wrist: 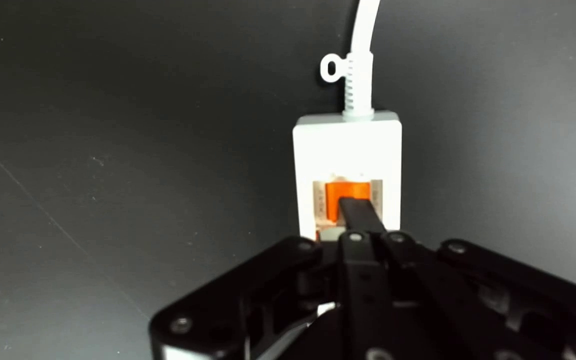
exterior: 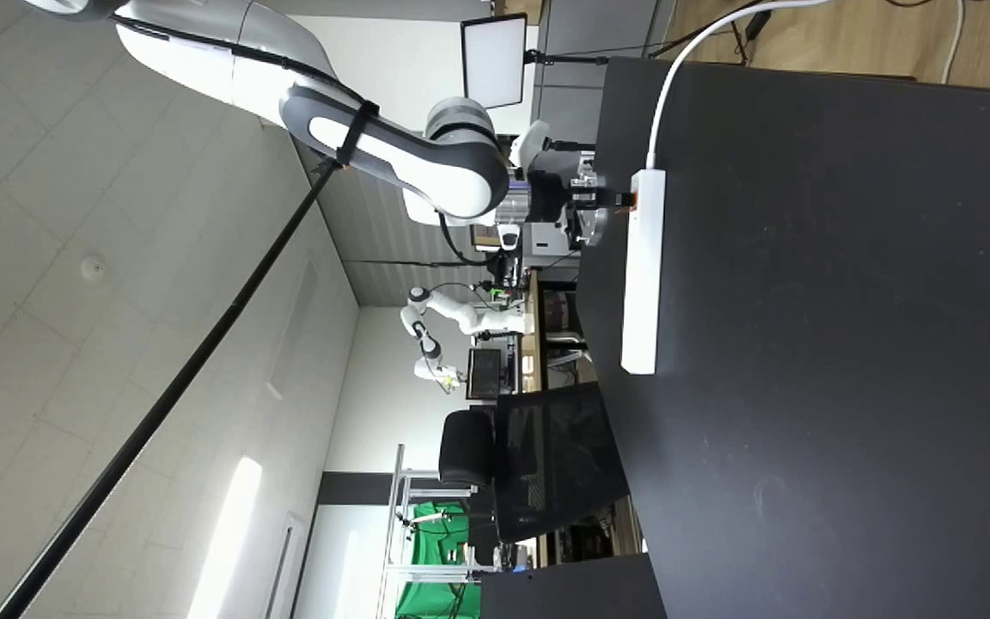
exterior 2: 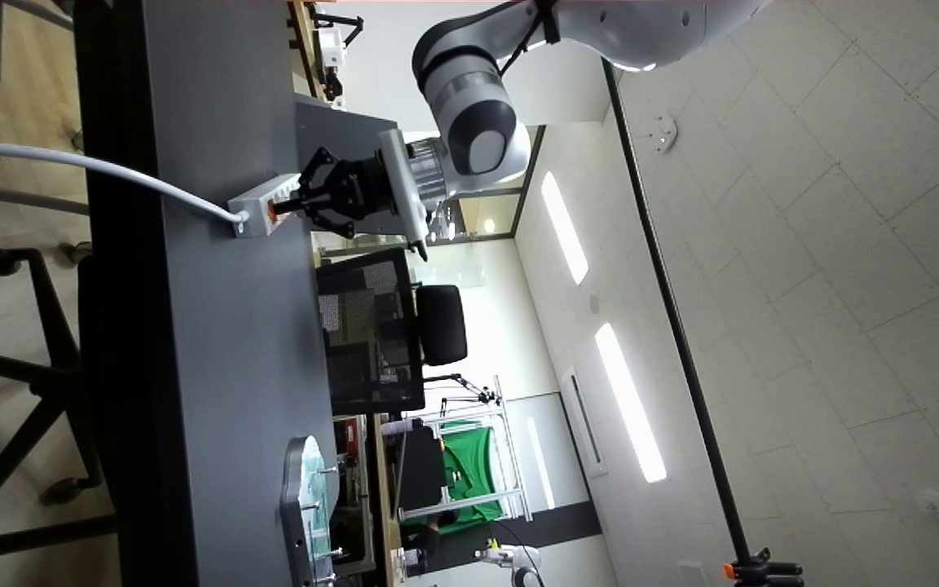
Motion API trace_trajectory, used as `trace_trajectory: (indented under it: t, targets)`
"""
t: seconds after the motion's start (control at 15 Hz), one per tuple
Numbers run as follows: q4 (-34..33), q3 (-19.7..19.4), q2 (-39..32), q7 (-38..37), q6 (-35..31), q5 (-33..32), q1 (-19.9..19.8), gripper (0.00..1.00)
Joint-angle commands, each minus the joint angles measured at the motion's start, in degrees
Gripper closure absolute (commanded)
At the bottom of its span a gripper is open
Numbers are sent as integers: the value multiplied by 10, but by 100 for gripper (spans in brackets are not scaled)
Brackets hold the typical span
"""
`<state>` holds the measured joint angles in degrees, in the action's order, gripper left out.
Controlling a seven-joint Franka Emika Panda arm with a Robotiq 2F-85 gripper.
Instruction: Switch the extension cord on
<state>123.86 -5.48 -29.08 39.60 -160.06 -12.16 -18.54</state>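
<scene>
The extension cord is a long white bar lying on the dark table; it shows in both exterior views (exterior: 643, 292) (exterior 2: 251, 222) and in the wrist view (wrist: 348, 150). Its white cable (wrist: 364, 27) leaves one end. An orange rocker switch (wrist: 335, 192) sits in the bar's top near the cable end. My gripper (wrist: 355, 202) is shut and empty, with its fingers together and pointing down. Its fingertips are at the orange switch, seemingly touching it, and cover part of it. The gripper also shows at the switch in both exterior views (exterior: 630, 200) (exterior 2: 282, 207).
The dark table (exterior: 821, 344) carries the bar. The cable (exterior 2: 127, 175) runs off the table edge near the bar's end. A clear plate with metal posts (exterior 2: 315, 505) stands farther along the table. A black mesh chair (exterior: 559, 460) stands beyond the table.
</scene>
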Motion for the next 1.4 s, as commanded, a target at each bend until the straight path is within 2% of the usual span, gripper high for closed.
trace_trajectory:
  t: [0.0, 0.87, 1.13, 1.33]
  targets:
    - [-7, 3, -1, -5, 2, 2, -6, 100]
    - [-27, 10, -24, 2, 3, 10, -22, 100]
    - [-66, 72, -49, 89, 60, 72, -83, 100]
    - [-115, 85, -77, 155, 113, 126, -106, 100]
